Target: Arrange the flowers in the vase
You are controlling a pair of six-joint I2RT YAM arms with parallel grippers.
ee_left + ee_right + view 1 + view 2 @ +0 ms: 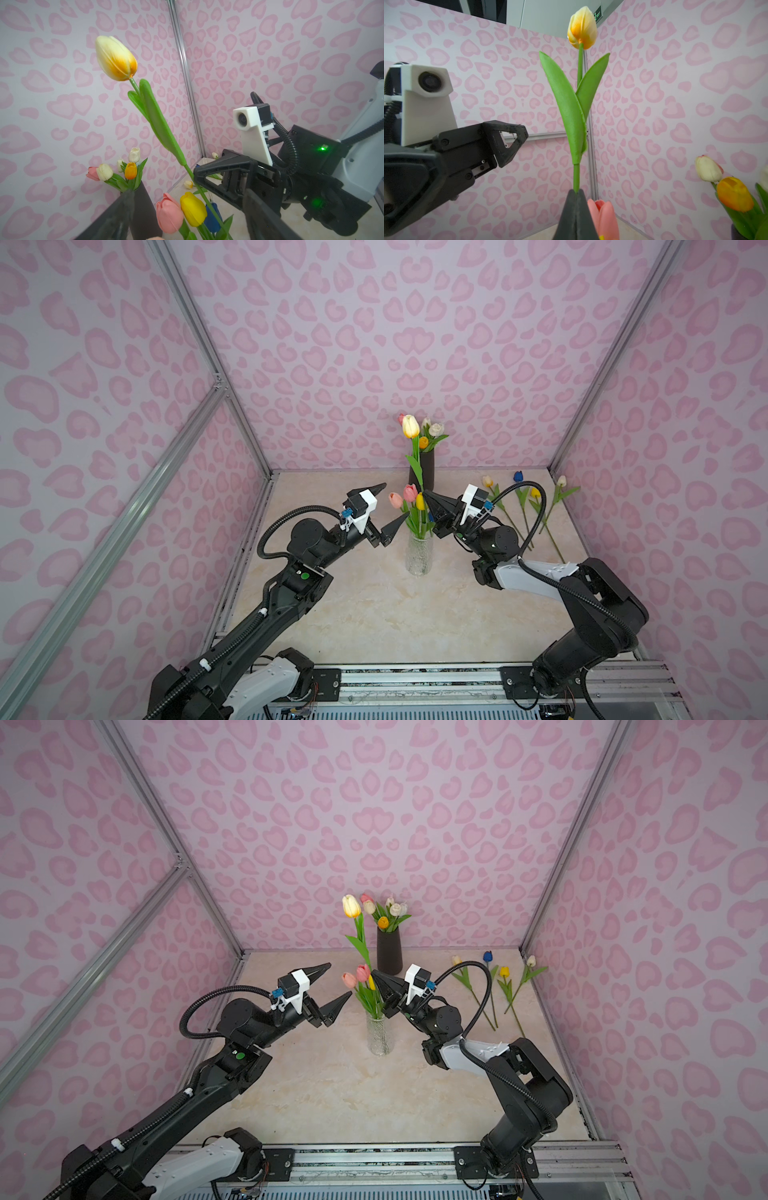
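Fingers of left gripper (397, 499) spread wide, empty, just left of glass vase (419, 556) holding pink and yellow flowers (410, 492). Right gripper (425, 492) pinched on stem of cream-yellow tulip (410, 426), upright over that vase. Black vase (428, 472) behind. Four loose tulips (536, 492) lie on table (374, 614), far right.

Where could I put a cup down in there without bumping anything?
Widest bare patch: the table front, between the glass vase and the front rail. The back left corner, beside the black vase, is bare too. Crowded: loose tulips at back right; left claw and right claw by the glass vase.
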